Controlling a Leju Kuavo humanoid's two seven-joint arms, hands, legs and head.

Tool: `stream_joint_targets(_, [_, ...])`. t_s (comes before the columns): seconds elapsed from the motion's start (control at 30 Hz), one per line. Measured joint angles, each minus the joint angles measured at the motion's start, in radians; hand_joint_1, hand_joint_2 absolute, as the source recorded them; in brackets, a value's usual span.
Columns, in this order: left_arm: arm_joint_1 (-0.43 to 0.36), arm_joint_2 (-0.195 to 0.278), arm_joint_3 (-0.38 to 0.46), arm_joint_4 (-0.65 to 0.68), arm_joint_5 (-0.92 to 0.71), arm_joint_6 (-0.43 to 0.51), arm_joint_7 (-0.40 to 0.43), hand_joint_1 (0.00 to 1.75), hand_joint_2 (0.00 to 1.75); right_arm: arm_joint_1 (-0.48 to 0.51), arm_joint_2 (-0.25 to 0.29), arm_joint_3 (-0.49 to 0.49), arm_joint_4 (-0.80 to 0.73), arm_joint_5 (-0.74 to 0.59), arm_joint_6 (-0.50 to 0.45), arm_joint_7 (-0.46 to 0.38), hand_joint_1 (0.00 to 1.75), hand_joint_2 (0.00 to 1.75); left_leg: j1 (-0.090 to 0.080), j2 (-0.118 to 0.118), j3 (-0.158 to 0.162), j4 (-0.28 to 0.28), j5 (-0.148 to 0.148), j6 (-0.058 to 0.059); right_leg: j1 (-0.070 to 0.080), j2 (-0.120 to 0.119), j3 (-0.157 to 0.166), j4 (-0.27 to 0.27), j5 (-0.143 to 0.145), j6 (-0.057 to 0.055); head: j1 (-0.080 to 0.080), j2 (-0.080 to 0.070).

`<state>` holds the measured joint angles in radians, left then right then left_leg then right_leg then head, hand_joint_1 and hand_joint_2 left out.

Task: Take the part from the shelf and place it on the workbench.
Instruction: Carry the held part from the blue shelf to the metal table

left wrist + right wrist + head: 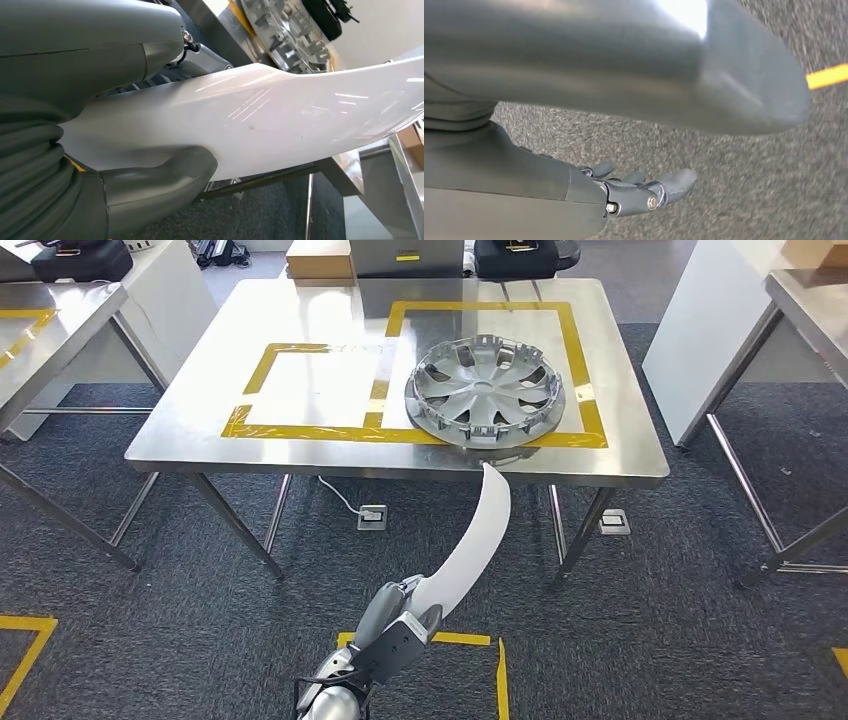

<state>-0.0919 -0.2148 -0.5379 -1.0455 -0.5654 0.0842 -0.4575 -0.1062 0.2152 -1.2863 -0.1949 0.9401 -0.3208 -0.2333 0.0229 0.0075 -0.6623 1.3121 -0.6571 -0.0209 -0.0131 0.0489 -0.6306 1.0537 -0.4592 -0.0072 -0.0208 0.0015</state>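
1. Left hand [400, 628] is clamped on the part [478, 540]: a long, curved white panel. Left wrist view shows the thumb [165, 177] pressed on one face and the fingers on the other, at the near end of the panel.
2. The part's long axis runs up and forward from the hand, bowing slightly to the right. Its far tip is just at the near edge of the workbench [300, 455], seemingly at or above the edge; can't tell if it touches.
3. Right hand [644, 192] hangs over carpet, holds nothing, fingers loosely curled and apart. It's well away from the part, so the left hand is the only one in play.
4. The bench lies ahead of the hand, beyond the part's tip. A hubcap [487, 390] sits on the bench, directly past the tip, inside the right yellow tape box [580, 360].
5. The left tape box [255, 375] is forward and to the left of the hand.
6. Judgement: carry is still under way, placement not yet. The next move needs the hand raised and pushed forward so the whole panel clears the bench edge.
7. Risk: the tip points straight at the hubcap. Pushing along the current axis likely hits it, so swing left first.
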Motion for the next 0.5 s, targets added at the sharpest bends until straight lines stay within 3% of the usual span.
stream_joint_targets(0.1, [-0.002, 0.0, 0.0, 0.001, 0.0, 0.001, -0.003, 1.75, 1.75, 0.001, 0.001, 0.0, 0.0, 0.0, -0.001, 0.0, 0.0, 0.0, -0.025, -0.021, 0.056, -0.169, 0.115, 0.047, 0.013, 0.028, 0.008, 0.0, -0.001, -0.002, 0.001, 0.0])
stream_joint_targets(0.13, [-0.002, 0.0, 0.0, 0.001, -0.001, 0.001, -0.004, 1.75, 1.75, 0.001, 0.002, 0.0, 0.0, 0.0, -0.001, 0.001, 0.0, 0.0, -0.031, -0.028, 0.074, -0.222, 0.139, 0.057, 0.015, 0.034, 0.009, 0.0, -0.002, 0.0, 0.003, 0.0])
stream_joint_targets(0.17, [-0.003, -0.001, 0.0, 0.001, -0.001, 0.001, -0.004, 1.75, 1.75, 0.002, 0.002, 0.0, 0.0, 0.001, -0.001, 0.002, 0.0, 0.0, -0.038, -0.033, 0.083, -0.25, 0.15, 0.061, 0.014, 0.037, 0.009, -0.001, -0.002, 0.003, 0.003, 0.0])
stream_joint_targets(0.23, [-0.004, -0.003, 0.0, 0.002, -0.001, 0.002, -0.005, 1.75, 1.75, 0.003, 0.002, 0.0, 0.0, 0.002, 0.0, 0.003, 0.0, 0.0, -0.044, -0.032, 0.087, -0.268, 0.156, 0.058, 0.01, 0.041, 0.008, -0.005, -0.002, 0.016, 0.0, 0.0])
stream_joint_targets(0.3, [-0.006, -0.006, 0.0, 0.002, 0.0, 0.003, -0.006, 1.75, 1.75, 0.004, 0.001, 0.0, 0.0, 0.003, 0.0, 0.003, 0.0, 0.0, -0.039, -0.026, 0.095, -0.282, 0.167, 0.058, 0.008, 0.026, 0.005, 0.005, -0.009, 0.027, 0.0, 0.0])
stream_joint_targets(0.37, [-0.008, -0.008, 0.0, 0.002, 0.002, 0.004, -0.005, 1.75, 1.75, 0.002, 0.001, 0.0, 0.0, 0.003, 0.0, 0.003, 0.0, 0.0, -0.033, -0.016, 0.101, -0.294, 0.175, 0.062, 0.01, -0.01, -0.03, 0.08, -0.056, 0.036, 0.006, 0.0])
stream_joint_targets(0.43, [-0.009, -0.008, 0.0, 0.005, 0.008, 0.004, -0.002, 1.75, 1.75, 0.001, 0.0, 0.0, 0.0, 0.003, 0.001, 0.005, 0.0, 0.0, -0.032, -0.005, 0.101, -0.294, 0.175, 0.066, 0.007, -0.033, -0.09, 0.205, -0.116, 0.045, 0.011, 0.0])
stream_joint_targets(0.47, [-0.008, -0.008, 0.0, 0.007, 0.013, 0.004, 0.001, 1.75, 1.75, 0.001, -0.001, 0.0, 0.0, 0.003, 0.002, 0.006, 0.0, 0.0, -0.032, 0.0, 0.101, -0.294, 0.173, 0.066, 0.005, -0.037, -0.109, 0.243, -0.125, 0.049, 0.011, 0.0])
stream_joint_targets(0.5, [-0.008, -0.008, 0.0, 0.009, 0.018, 0.004, 0.003, 1.75, 1.75, 0.002, -0.001, 0.0, 0.0, 0.002, 0.002, 0.007, 0.0, 0.0, -0.032, 0.004, 0.102, -0.293, 0.17, 0.065, 0.003, -0.039, -0.111, 0.246, -0.115, 0.052, 0.011, 0.0])
